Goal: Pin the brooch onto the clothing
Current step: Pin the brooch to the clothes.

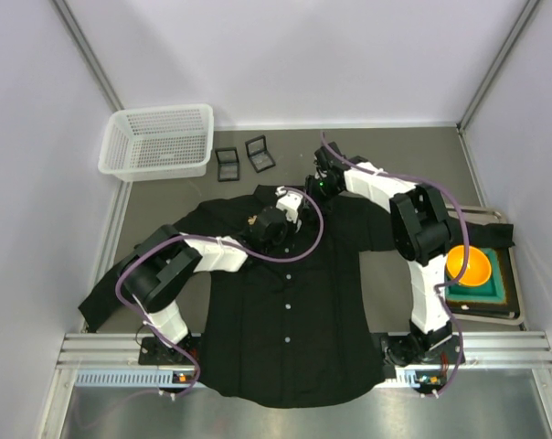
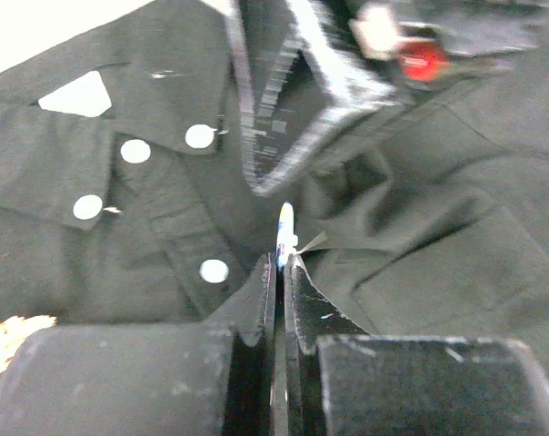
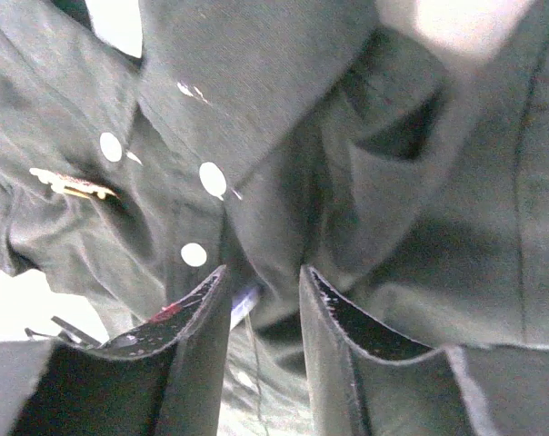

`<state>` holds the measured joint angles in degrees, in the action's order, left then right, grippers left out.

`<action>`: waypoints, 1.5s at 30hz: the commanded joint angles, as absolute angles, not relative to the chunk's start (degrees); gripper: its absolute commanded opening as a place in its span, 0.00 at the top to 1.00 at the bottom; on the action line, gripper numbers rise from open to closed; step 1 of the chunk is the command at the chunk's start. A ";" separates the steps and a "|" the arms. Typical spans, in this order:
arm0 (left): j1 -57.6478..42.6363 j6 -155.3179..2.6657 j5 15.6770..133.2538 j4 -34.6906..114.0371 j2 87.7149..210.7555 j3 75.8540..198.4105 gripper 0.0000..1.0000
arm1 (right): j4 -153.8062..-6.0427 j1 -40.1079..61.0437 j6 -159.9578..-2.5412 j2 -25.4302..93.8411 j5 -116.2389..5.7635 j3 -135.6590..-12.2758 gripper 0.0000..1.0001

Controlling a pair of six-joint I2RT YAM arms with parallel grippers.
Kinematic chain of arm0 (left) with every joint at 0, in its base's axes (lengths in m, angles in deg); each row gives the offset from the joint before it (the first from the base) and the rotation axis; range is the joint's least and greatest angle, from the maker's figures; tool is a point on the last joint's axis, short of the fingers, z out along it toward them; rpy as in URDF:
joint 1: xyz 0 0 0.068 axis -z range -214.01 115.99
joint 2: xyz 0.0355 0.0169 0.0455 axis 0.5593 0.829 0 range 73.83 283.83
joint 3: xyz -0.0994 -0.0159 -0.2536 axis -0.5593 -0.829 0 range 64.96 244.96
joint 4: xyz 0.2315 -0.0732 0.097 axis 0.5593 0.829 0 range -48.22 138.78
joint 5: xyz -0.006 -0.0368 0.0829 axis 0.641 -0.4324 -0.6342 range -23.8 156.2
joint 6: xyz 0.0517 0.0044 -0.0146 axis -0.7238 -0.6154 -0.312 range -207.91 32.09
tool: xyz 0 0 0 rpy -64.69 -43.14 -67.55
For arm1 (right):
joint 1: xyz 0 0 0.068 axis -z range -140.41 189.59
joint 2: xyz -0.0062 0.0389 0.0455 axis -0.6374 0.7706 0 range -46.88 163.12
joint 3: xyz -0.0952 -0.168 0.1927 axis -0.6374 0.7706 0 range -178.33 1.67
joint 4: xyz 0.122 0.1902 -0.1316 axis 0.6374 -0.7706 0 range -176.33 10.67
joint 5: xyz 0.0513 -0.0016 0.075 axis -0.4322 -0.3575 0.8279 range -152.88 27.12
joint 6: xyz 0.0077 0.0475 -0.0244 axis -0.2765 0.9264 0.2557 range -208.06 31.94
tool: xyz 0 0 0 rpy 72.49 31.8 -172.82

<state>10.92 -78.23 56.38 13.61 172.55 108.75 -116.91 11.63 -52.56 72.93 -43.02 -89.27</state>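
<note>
Left gripper (image 2: 279, 272) is down at the collar of the shirt (image 1: 285, 320), fingers pressed together and pinching the brooch (image 2: 285, 232), a thin blue-and-white sliver seen edge-on. It pokes up just past the fingertips, right over the button placket, with white buttons (image 2: 200, 136) just to its left.

Right gripper (image 3: 261, 283) comes in from the other side, fingers spread, bunched black cloth in the gap between them. There's a bluish glint by one finger in the right wrist view, too blurred to name. From the left wrist the right gripper is a blur just above the brooch, very near it. I can't tell whether they touch.

The shirt lies flat, front up, collar away from the bases, sleeves out to both sides. A gold ornament (image 3: 70, 184) sits on the cloth beside the collar.

At the back of the table (image 1: 395, 155), a white basket (image 1: 157, 142) and two small black boxes (image 1: 228, 165). On the right, an orange bowl (image 1: 469, 265) on a green tray (image 1: 503, 291).
</note>
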 commanded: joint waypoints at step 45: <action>12.23 -81.49 46.78 18.75 171.56 115.15 1.00 | -111.76 10.42 -48.51 66.33 -41.35 -88.95 1.00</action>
